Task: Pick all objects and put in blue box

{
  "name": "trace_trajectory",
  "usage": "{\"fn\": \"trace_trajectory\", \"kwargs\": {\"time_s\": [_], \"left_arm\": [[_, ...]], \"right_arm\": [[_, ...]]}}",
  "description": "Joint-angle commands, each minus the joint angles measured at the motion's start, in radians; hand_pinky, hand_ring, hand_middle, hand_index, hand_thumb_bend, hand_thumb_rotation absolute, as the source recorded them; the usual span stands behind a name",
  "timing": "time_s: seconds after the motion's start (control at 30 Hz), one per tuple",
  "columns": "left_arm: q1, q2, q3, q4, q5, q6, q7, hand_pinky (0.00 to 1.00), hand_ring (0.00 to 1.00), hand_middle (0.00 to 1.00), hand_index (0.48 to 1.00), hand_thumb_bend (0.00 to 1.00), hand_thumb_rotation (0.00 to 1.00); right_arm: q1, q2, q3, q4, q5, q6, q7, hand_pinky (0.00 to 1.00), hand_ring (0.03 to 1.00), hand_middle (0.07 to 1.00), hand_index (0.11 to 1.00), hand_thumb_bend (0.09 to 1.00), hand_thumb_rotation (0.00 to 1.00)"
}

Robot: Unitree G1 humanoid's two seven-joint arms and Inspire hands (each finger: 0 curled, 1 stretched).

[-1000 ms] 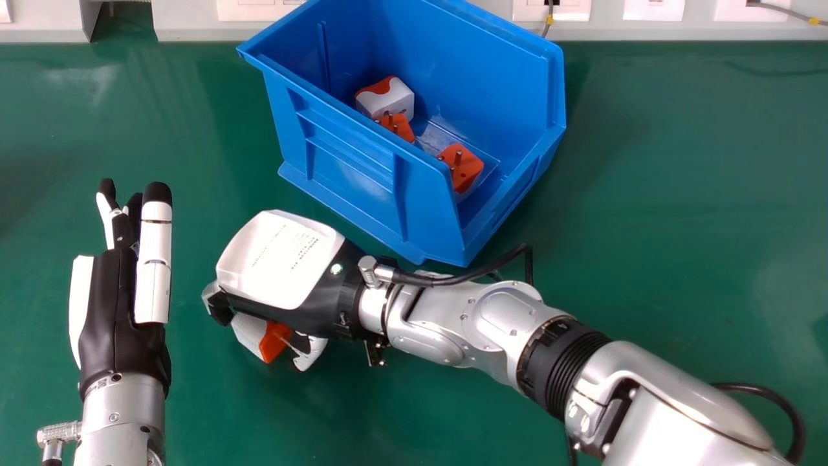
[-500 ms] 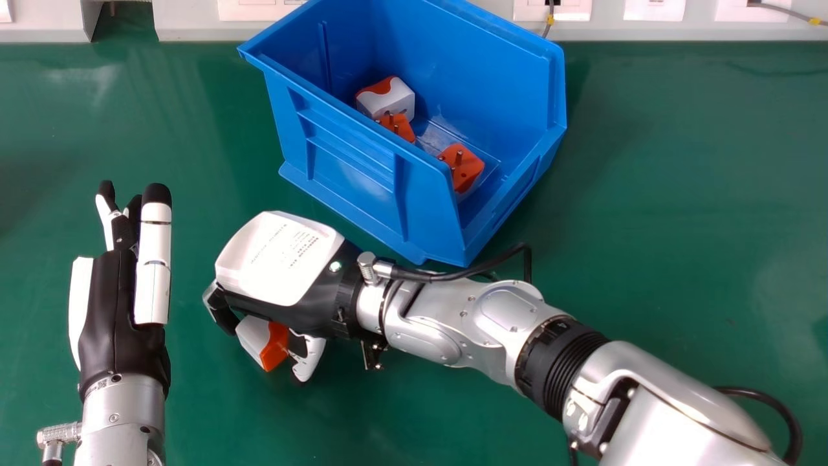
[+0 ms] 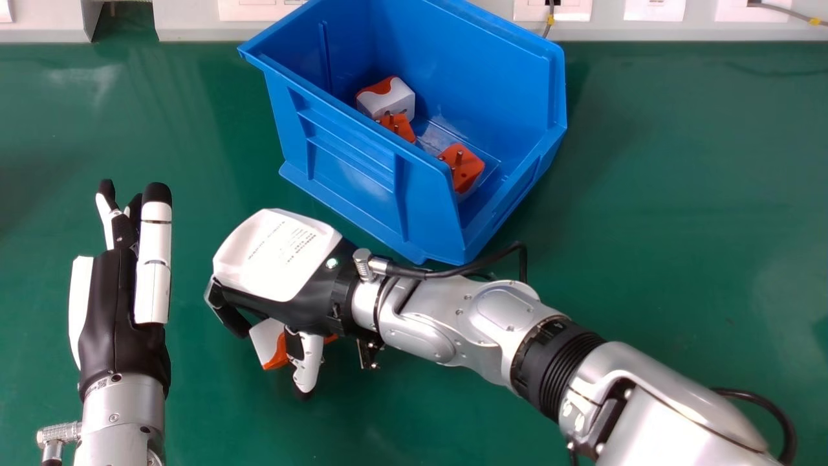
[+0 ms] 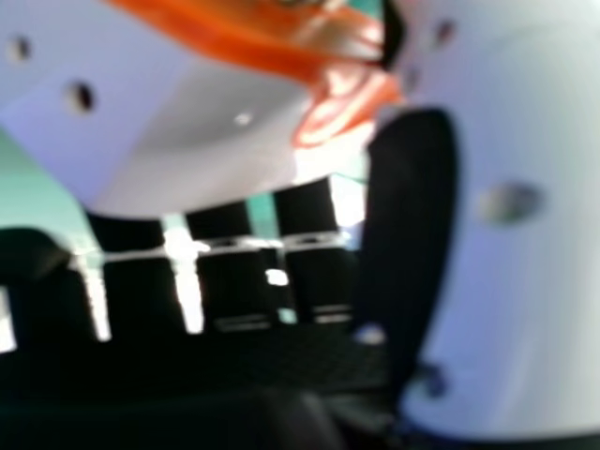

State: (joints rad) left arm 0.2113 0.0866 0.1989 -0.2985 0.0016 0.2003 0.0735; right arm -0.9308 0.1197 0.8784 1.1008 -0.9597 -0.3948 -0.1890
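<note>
White and black, my right hand [image 3: 278,255] is bent round an orange-and-white plug adapter [image 3: 263,339], its fingers on one side and its thumb on the other; how firm the hold is, I cannot tell. The adapter lies partly beneath my palm. My silver right forearm [image 3: 479,317] extends rightward from the wrist. Well apart to the hand's left, my left hand [image 3: 116,310] has straight fingers. Beyond my right hand and to its right stands the blue box [image 3: 349,181], containing three orange-and-white adapters [image 3: 467,167]. Green tabletop [image 3: 679,226] surrounds the hand.
</note>
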Motion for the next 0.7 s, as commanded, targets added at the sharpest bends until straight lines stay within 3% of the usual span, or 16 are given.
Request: {"fn": "trace_trajectory", "kwargs": {"time_s": [0.0, 0.17, 0.27, 0.4, 0.57, 0.67], "left_arm": [[-0.001, 0.000, -0.002, -0.021, 0.006, -0.018, 0.000, 1.00, 1.00, 0.99, 0.997, 0.47, 1.00], [-0.006, 0.001, -0.001, -0.010, 0.009, -0.023, 0.002, 1.00, 1.00, 0.99, 0.996, 0.47, 1.00], [-0.007, 0.001, -0.005, -0.017, 0.015, -0.014, 0.004, 1.00, 1.00, 0.99, 0.995, 0.47, 1.00], [-0.010, 0.002, -0.004, -0.021, 0.011, -0.002, 0.003, 1.00, 1.00, 0.98, 0.994, 0.47, 1.00], [-0.011, 0.002, -0.005, -0.025, 0.011, 0.005, 0.002, 1.00, 1.00, 0.98, 0.993, 0.47, 1.00], [-0.016, 0.002, -0.006, -0.014, 0.014, 0.000, 0.005, 1.00, 1.00, 0.98, 0.993, 0.47, 1.00]], "right_arm": [[-0.004, 0.008, -0.013, -0.013, 0.016, 0.005, 0.001, 0.02, 0.062, 0.131, 0.487, 0.516, 0.12], [-0.003, 0.009, -0.015, -0.013, 0.023, 0.006, 0.000, 0.02, 0.061, 0.129, 0.486, 0.516, 0.12], [-0.001, 0.008, -0.017, -0.015, 0.026, 0.009, -0.006, 0.02, 0.061, 0.129, 0.486, 0.515, 0.12], [-0.001, 0.009, -0.014, -0.014, 0.022, 0.017, -0.013, 0.02, 0.061, 0.129, 0.485, 0.514, 0.12], [0.001, 0.010, -0.015, -0.013, 0.026, 0.020, -0.013, 0.02, 0.061, 0.129, 0.485, 0.513, 0.12], [-0.001, 0.011, -0.013, -0.011, 0.025, 0.022, -0.008, 0.02, 0.061, 0.129, 0.486, 0.513, 0.12]]}}
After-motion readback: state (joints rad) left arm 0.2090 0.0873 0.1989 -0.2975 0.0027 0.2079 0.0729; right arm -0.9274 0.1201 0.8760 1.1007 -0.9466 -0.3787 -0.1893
